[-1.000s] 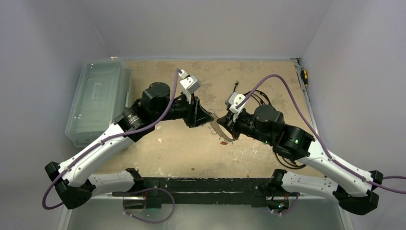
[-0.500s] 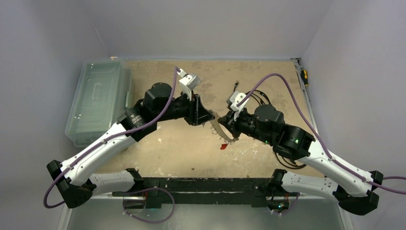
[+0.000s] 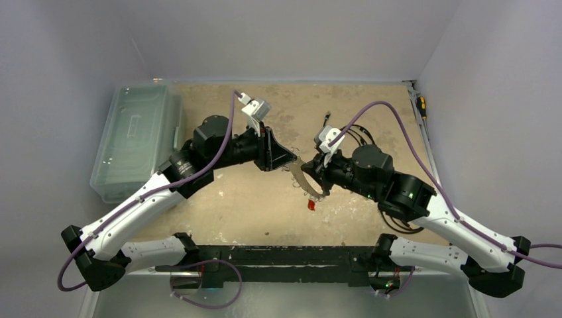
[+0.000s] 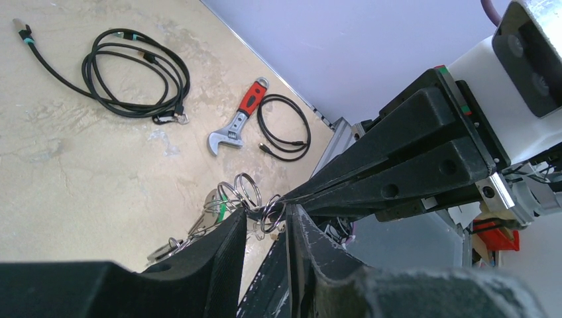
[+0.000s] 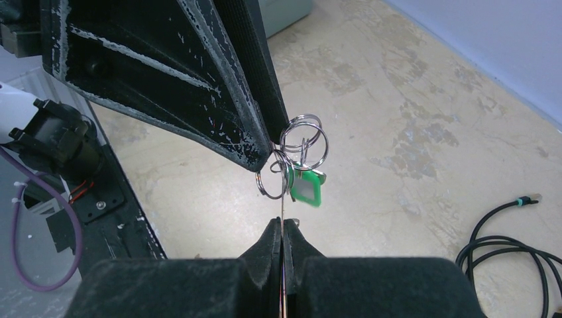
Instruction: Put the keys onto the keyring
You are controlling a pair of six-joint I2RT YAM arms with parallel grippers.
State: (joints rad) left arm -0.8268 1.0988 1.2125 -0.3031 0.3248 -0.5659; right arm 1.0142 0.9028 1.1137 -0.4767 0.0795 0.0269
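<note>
The keyring (image 3: pixel 306 184), a pale thin loop, hangs in the air between my two grippers. My right gripper (image 3: pixel 313 175) is shut on its rim, seen edge-on as a thin line between the shut jaws (image 5: pixel 283 225). My left gripper (image 3: pixel 293 161) meets it from the left, its fingertips (image 4: pixel 240 218) closed around small silver split rings (image 4: pixel 248 191) of the keys. A green-headed key (image 5: pixel 307 187) hangs under those rings (image 5: pixel 303 140). A red-headed key (image 3: pixel 311 205) dangles below the loop's near end. No black-headed key shows.
A clear plastic box (image 3: pixel 136 139) stands at the table's left edge. A black coiled cable (image 4: pixel 132 73), a red-handled wrench (image 4: pixel 235 126) and a small cable loop (image 4: pixel 283 127) lie on the right. A screwdriver (image 3: pixel 421 103) lies by the right wall.
My left wrist has rolled and shifted slightly left. The red key has dropped lower below the loop. The right arm has barely moved.
</note>
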